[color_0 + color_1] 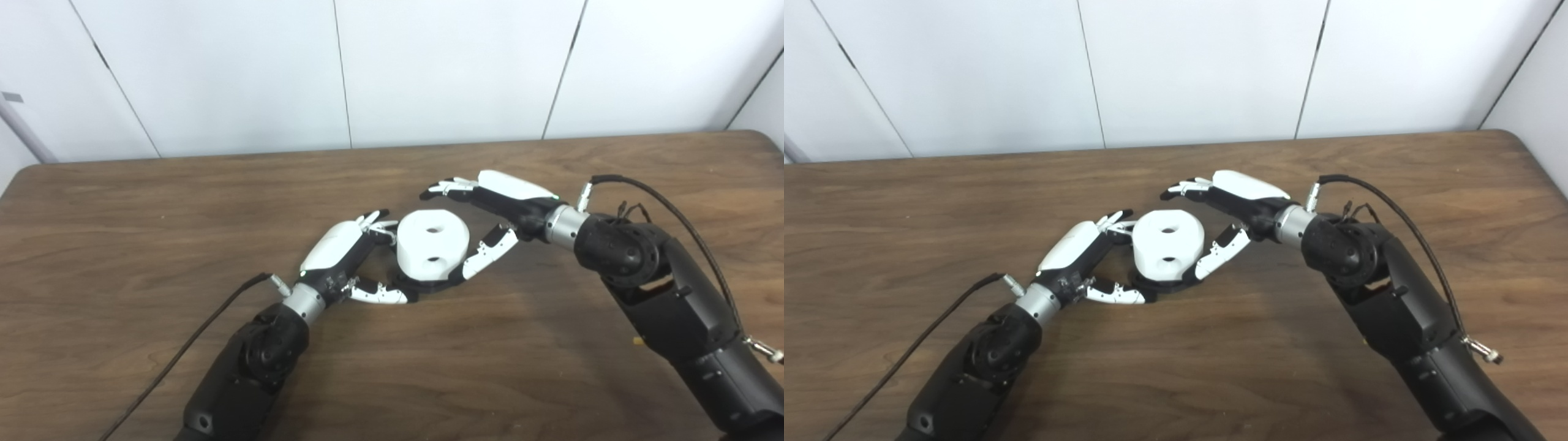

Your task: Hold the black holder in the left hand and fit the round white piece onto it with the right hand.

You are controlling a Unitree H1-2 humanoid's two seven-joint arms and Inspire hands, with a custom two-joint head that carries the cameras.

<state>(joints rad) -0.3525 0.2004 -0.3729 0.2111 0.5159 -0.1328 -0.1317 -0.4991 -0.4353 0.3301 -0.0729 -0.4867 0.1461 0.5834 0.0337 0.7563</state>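
My left robot hand (343, 260) grips holder (429, 283); right robot hand (490, 211), at 2 o'clock, released around white piece (432, 244) (seated?). Risk: thumb nudge tips piece off.

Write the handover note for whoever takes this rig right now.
Left hand: fingers curled round the black holder from the left, bracing it on the table.
Right hand: open, fingers spread above and behind the round white piece, thumb near its right side; whether it touches, I cannot tell.
White piece sits on top of the holder, mid-table between both hands.
Done: piece placed on the holder.
Left: probably confirm it is fully seated, then withdraw the right hand.
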